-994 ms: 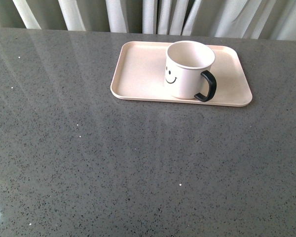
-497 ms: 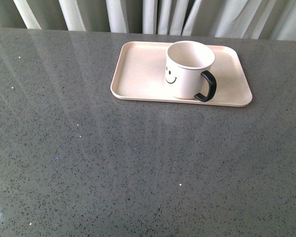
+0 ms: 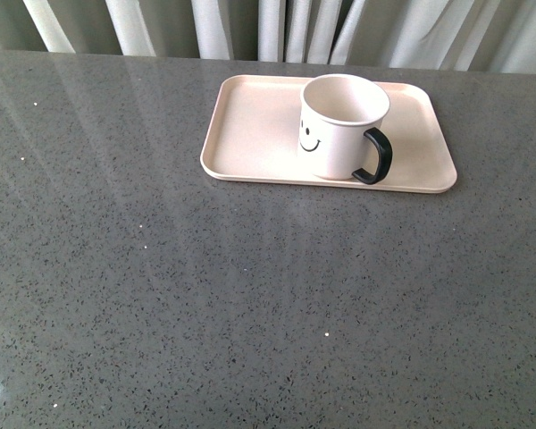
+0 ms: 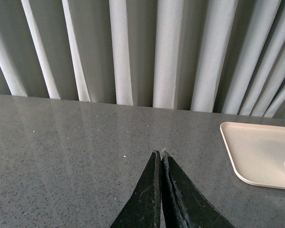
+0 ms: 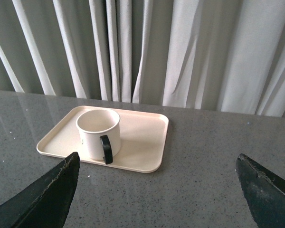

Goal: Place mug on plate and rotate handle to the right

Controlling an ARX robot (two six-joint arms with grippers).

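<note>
The cream-white mug (image 3: 339, 125) with a black smiley face stands upright on the pale pink plate (image 3: 250, 134) at the table's far side. Its black handle (image 3: 376, 156) points to the right and a little toward me. In the right wrist view the mug (image 5: 98, 133) sits on the plate (image 5: 142, 137), handle (image 5: 106, 149) facing the camera. My right gripper (image 5: 156, 159) is open and empty, well back from the plate. My left gripper (image 4: 160, 154) is shut and empty over bare table, left of the plate's edge (image 4: 256, 152). Neither arm shows in the front view.
The grey speckled tabletop (image 3: 250, 295) stretches wide in front of the plate. Pale curtains (image 3: 277, 27) hang right behind the table's far edge.
</note>
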